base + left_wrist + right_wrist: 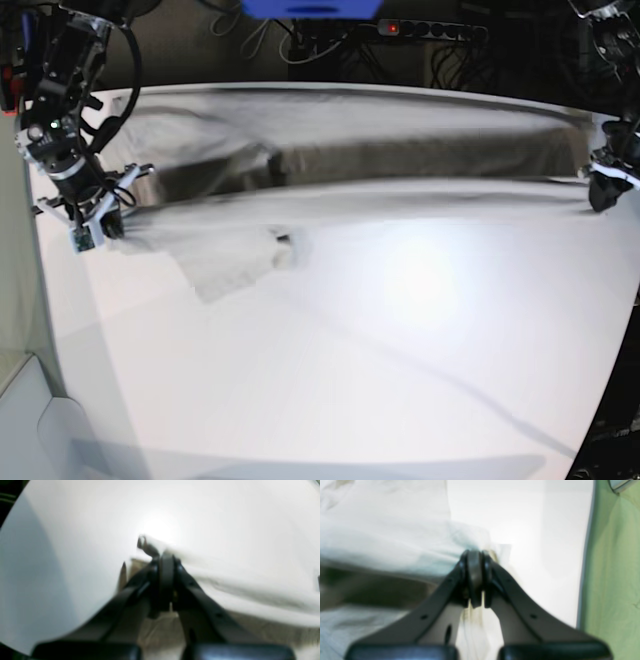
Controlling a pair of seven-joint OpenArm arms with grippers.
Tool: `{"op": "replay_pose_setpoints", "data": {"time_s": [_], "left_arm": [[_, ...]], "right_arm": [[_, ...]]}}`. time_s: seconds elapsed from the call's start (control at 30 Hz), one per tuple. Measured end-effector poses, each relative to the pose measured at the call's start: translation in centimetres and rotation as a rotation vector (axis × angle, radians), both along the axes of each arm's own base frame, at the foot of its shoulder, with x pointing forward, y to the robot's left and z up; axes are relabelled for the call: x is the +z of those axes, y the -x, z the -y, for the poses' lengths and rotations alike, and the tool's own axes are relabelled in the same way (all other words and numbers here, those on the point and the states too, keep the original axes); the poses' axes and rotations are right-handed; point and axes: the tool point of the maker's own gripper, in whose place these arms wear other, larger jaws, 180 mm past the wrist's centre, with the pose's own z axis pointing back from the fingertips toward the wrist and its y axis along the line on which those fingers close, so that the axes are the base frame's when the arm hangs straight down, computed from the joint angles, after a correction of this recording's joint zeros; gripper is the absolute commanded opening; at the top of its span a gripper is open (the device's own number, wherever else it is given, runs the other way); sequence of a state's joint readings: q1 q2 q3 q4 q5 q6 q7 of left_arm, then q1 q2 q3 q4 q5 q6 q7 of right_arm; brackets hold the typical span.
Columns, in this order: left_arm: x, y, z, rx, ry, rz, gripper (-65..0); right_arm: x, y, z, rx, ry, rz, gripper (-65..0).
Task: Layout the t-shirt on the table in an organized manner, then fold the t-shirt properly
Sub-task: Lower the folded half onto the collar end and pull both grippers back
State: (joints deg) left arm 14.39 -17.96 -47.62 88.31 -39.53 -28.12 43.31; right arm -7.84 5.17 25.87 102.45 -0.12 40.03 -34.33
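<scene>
A: What did the left wrist view show?

B: The left tool (166,555) was closed, with its two dark fingers (186,580) pressed together on an edge of the t-shirt (250,590). The cloth ran away from the tool toward the right side of that view, and a small grey bit of fabric stuck out just beyond the fingertips. The picture was blurred. Around the t-shirt there was the white worktop (62,555).

A: And the right wrist view?

B: The right tool (475,557) was also closed, holding the t-shirt (382,542) between its tips. The cloth stretched from the tool to the left of that view, pale on top and with a dark shadow below it. Beyond the t-shirt the worktop (532,530) was bare up to its edge, and past this edge there was a green surface (615,567).

A: What about the base view?

B: The t-shirt (380,150) was held between the two tools across the far part of the worktop (350,380), blurred. One short sleeve hung down near the right tool (105,225), and its lower end seemed to be on the worktop. The left tool (605,190) held the other end of the t-shirt at the opposite edge of the worktop. A dark power strip (430,30) lay behind the worktop.
</scene>
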Motion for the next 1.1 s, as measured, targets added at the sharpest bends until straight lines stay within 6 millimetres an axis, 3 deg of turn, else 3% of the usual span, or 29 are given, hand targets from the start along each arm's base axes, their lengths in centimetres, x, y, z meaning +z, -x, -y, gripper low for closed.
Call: {"op": "replay_pose_setpoints", "data": {"time_s": [0.27, 0.53, 0.67, 1.0, 1.1], "left_arm": [[-0.5, 0.3, 0.3, 0.011, 0.017, -0.003, -64.8], [-4.3, 2.5, 0.5, 0.044, 0.087, -0.096, -64.8], [-6.4, 3.5, 0.5, 0.071, 0.13, -0.145, -64.8], [-6.6, 3.4, 0.5, 0.075, 0.137, -0.146, -64.8], [-7.5, 3.3, 1.5, 0.051, 0.154, -0.166, -64.8]], "right_arm": [[0.0, 0.0, 0.0, 0.001, 0.001, 0.0, -65.0], [-0.3, 0.3, -0.1, 0.002, 0.0, -0.009, -65.0], [-1.2, 1.4, -0.2, 0.003, -0.002, -0.039, -65.0], [-2.6, 3.4, -1.1, -0.005, -0.03, -0.082, -65.0], [-2.6, 3.5, -1.4, -0.008, -0.039, -0.079, -65.0]]}}
